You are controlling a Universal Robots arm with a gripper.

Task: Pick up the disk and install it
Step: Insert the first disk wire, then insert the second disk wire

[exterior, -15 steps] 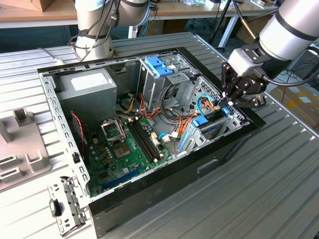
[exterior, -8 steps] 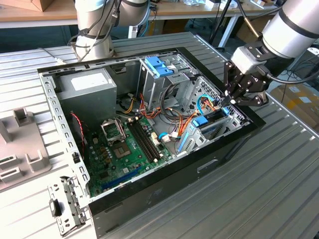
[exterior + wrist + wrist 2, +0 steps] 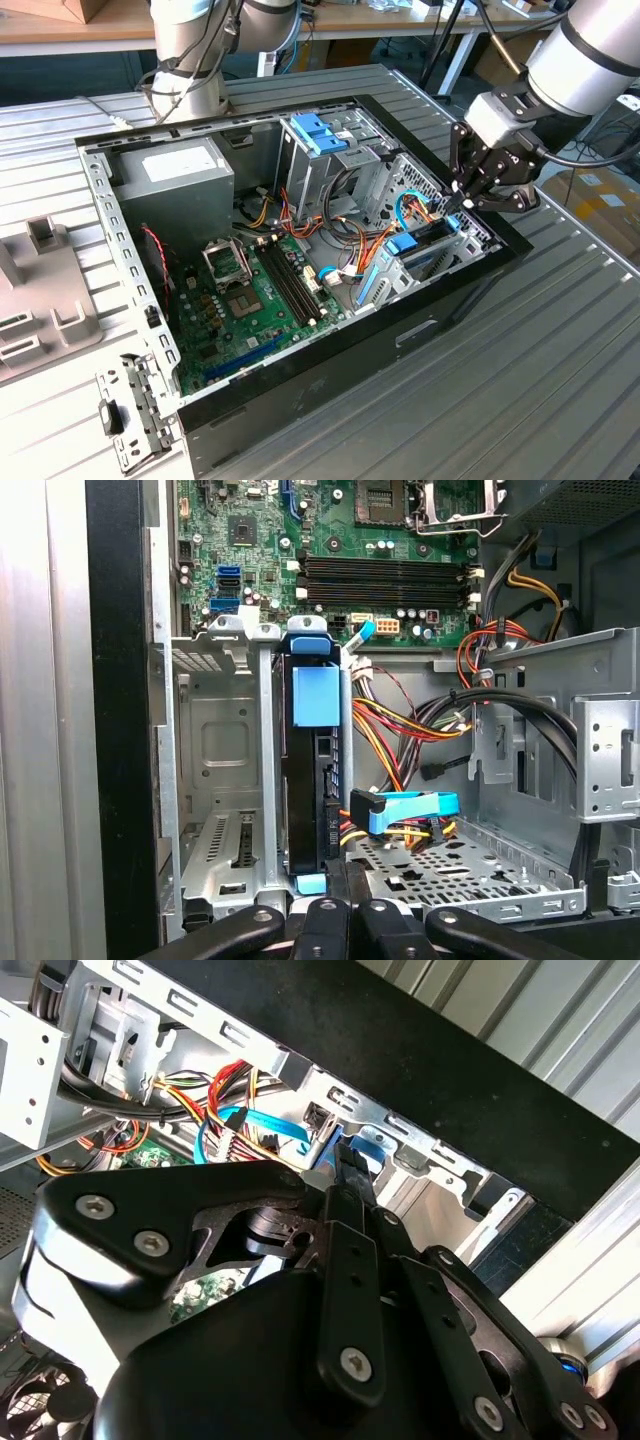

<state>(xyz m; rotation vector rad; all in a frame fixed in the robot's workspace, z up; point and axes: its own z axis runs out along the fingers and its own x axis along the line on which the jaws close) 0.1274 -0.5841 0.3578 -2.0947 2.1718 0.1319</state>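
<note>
the gripper [image 3: 462,200] sits clenched on the disk [image 3: 312,780] in its bay — best pressed straight, kept level with the cage rails.

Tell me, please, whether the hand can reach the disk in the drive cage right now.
Probably yes: the hand sits right at the disk's near end with nothing between them, though the blue cable connector alongside and the cage wall leave little room.
</note>
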